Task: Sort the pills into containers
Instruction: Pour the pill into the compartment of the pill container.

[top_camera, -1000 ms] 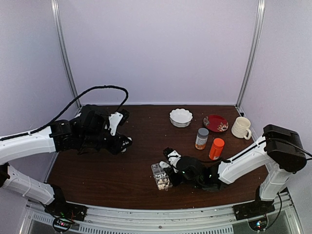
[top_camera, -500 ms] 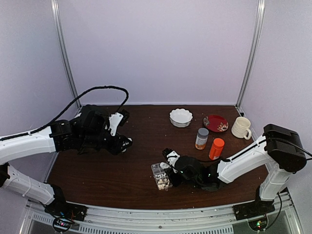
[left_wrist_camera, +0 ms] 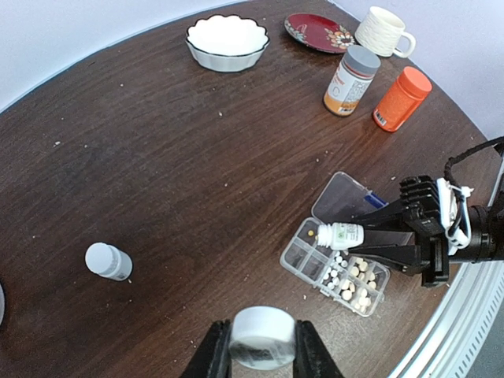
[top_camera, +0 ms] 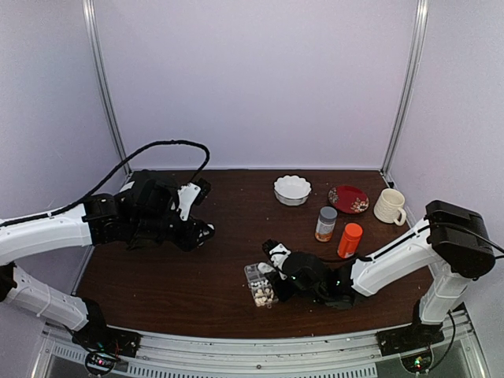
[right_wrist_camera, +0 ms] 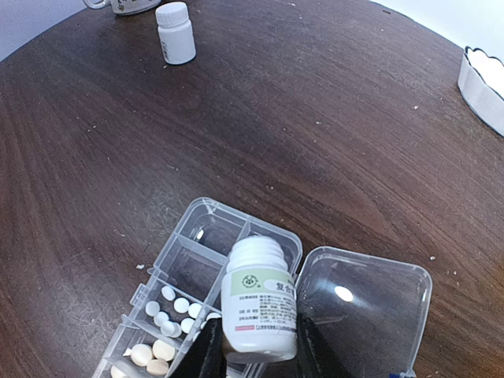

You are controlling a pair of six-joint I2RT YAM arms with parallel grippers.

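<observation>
- Nearest the arms' bases, a flat clear plastic organiser box (right_wrist_camera: 206, 227) lies on the dark brown wooden worktop (left_wrist_camera: 157, 157). Its hinged clear lid (right_wrist_camera: 370, 307) is laid open beside it, so the cells can be reached from above.
- The tiny cream-white pills (right_wrist_camera: 169, 311) are gathered in the cells at one end; the cells at the other end look almost empty.
- The right claw (right_wrist_camera: 260, 346) is closed partway around a small uncapped white bottle with a green label (right_wrist_camera: 258, 291). The bottle is tipped on its side with its mouth over a bare cell, seemingly so that pills can be poured there.
- Further out on the left, the left claw (left_wrist_camera: 262, 350) is clamped on a round white cap (left_wrist_camera: 262, 335), probably held clear of the pouring.
- A second small capped white bottle (left_wrist_camera: 108, 261) stands upright, well apart from the box.
- Farthest off stand an orange plastic bottle (left_wrist_camera: 402, 98), a grey-capped jar (left_wrist_camera: 350, 79), a white scalloped bowl (left_wrist_camera: 227, 35), a red plate (left_wrist_camera: 319, 31) and a cream mug (left_wrist_camera: 383, 31), none in use.
</observation>
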